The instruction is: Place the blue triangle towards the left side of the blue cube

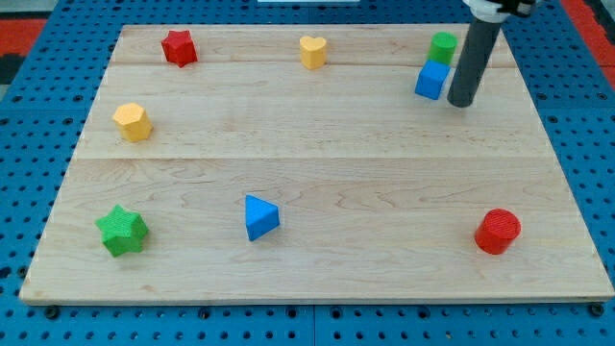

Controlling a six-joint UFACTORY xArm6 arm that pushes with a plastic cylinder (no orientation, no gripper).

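The blue triangle [260, 217] lies on the wooden board [317, 144] at the lower middle-left. The blue cube [432, 81] sits near the view's top right, just below a green cylinder [443, 47] that touches or nearly touches it. My tip [461, 102] is down on the board just right of the blue cube, a small gap apart from it. The tip is far from the blue triangle, which lies well down and to the left.
A red star [179, 47] is at the top left, a yellow heart [312, 51] at the top middle, a yellow hexagon [133, 121] at the left, a green star [122, 231] at the bottom left, a red cylinder [498, 231] at the bottom right.
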